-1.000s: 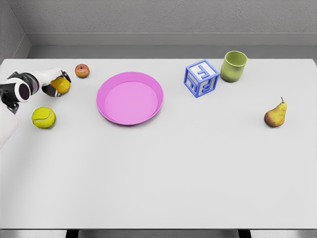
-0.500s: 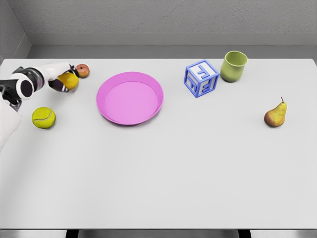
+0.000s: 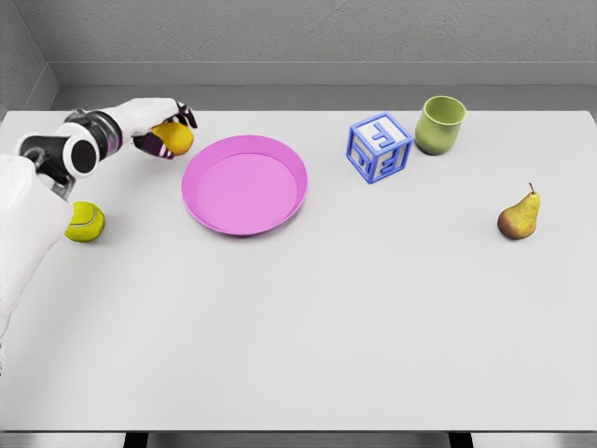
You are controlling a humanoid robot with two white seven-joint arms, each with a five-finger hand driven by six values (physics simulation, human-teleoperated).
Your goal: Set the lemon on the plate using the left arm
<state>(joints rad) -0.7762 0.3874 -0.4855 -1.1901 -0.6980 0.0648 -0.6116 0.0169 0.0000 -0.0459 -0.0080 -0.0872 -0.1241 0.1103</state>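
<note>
My left hand (image 3: 166, 131) is shut on the yellow lemon (image 3: 175, 138) and holds it above the table, just left of the pink plate (image 3: 244, 184). The lemon shows below the dark fingers, close to the plate's upper left rim. My white left arm comes in from the lower left edge. The plate holds nothing. The right arm is out of view.
A yellow-green tennis ball (image 3: 84, 222) lies left of the plate, beside my forearm. A blue letter cube (image 3: 380, 147) and a green cup (image 3: 439, 124) stand at the back right. A pear (image 3: 520, 216) stands at the far right. The hand hides the small red apple.
My left hand has carried the lemon up and to the right, from the table's left edge to beside the plate's rim. It now covers the small red apple.
</note>
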